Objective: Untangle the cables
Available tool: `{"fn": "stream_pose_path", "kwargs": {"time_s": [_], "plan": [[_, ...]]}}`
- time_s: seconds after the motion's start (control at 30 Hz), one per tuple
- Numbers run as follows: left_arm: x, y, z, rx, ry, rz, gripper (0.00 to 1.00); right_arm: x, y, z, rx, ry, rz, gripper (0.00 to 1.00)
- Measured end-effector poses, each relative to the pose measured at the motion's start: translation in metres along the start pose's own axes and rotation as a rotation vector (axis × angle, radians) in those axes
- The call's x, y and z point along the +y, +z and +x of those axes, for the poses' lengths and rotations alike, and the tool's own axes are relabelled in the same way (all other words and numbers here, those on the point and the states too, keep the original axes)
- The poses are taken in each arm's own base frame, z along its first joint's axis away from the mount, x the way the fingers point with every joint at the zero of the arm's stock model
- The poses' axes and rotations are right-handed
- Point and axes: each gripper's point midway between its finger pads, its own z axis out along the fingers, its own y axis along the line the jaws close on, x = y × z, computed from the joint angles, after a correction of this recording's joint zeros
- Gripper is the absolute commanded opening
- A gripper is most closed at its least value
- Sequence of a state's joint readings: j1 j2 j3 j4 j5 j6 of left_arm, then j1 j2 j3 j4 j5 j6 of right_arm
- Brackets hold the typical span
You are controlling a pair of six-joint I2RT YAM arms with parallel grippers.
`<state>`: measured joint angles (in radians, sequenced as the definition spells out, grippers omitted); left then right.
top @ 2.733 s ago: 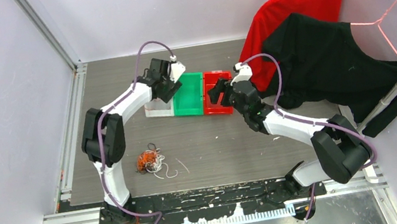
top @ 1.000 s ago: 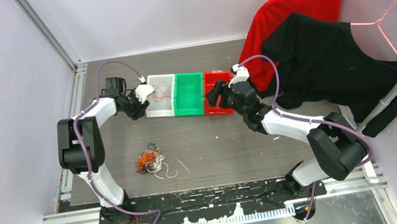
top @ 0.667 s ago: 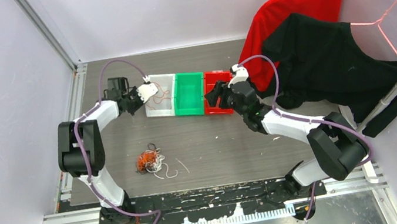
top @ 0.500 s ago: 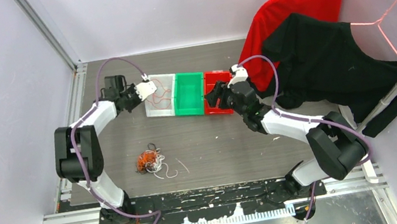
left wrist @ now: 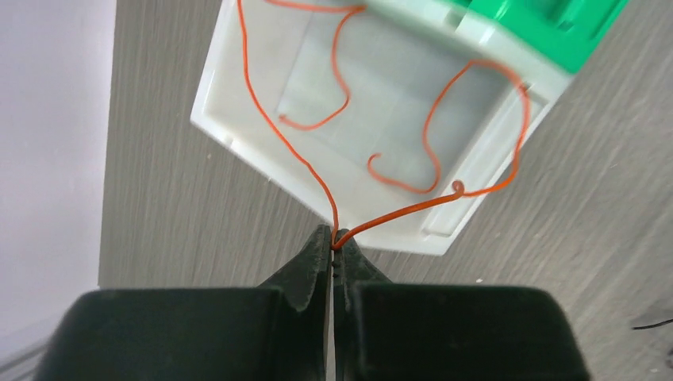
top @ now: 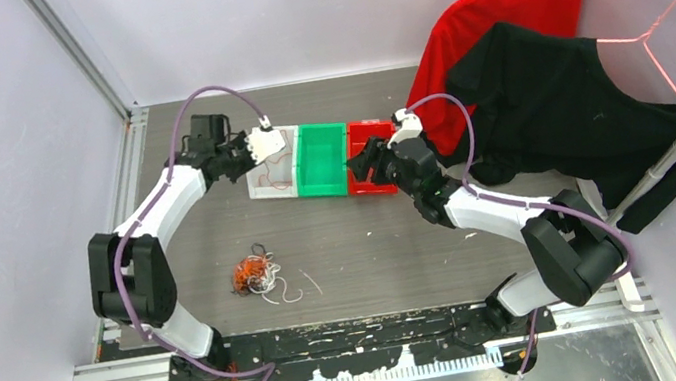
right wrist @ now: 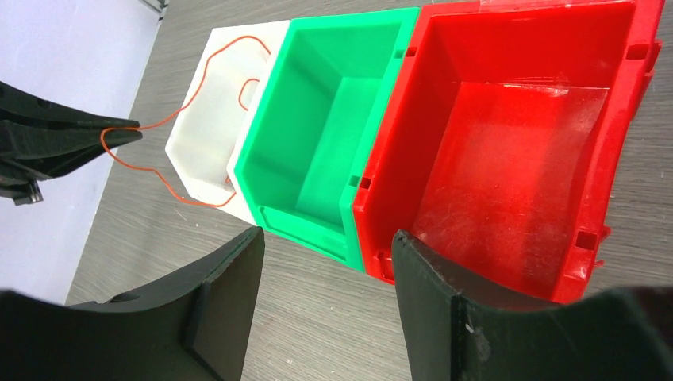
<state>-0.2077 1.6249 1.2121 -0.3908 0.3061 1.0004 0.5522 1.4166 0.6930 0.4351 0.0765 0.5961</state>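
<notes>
On the grey counter [top: 373,246], with the cable clump [top: 251,273] lying well apart, an orange strand [left wrist: 458,188] trailing into the white bin [left wrist: 381,79] is pinched by the left fingers [left wrist: 313,262], the right fingers [right wrist: 230,286] spread and empty; tucking it fully inside before release is judged needed.

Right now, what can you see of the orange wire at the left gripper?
The orange wire is thin and kinked into loose curls. The left gripper, shut, pinches it at a bend just outside the white bin. From there both runs cross the rim: one leaves the wrist view's top edge, the other curls over the bin.
</notes>
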Motion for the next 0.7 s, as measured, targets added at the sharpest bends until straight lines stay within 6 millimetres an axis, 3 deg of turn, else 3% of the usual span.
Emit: {"fn": "stream_pose_path", "kwargs": {"time_s": [0.1,0.23,0.53,0.63,0.7], "plan": [[-0.009,0.001,-0.019,-0.012,-0.016,0.037,0.0,0.0,0.0,0.0,-0.003,0.002,-0.002,0.65],[-0.013,0.007,-0.029,-0.005,-0.041,0.056,0.0,-0.001,-0.001,0.001,0.0,0.001,0.001,0.65],[-0.016,0.044,0.014,0.164,-0.08,0.037,0.0,-0.005,-0.002,0.005,0.006,0.001,0.011,0.65],[-0.014,0.053,0.022,0.195,-0.104,0.012,0.11,-0.006,-0.002,0.006,0.005,0.001,0.014,0.65],[-0.015,0.055,0.023,0.202,-0.125,0.008,0.28,-0.007,-0.002,0.006,0.006,0.0,0.016,0.65]]}}
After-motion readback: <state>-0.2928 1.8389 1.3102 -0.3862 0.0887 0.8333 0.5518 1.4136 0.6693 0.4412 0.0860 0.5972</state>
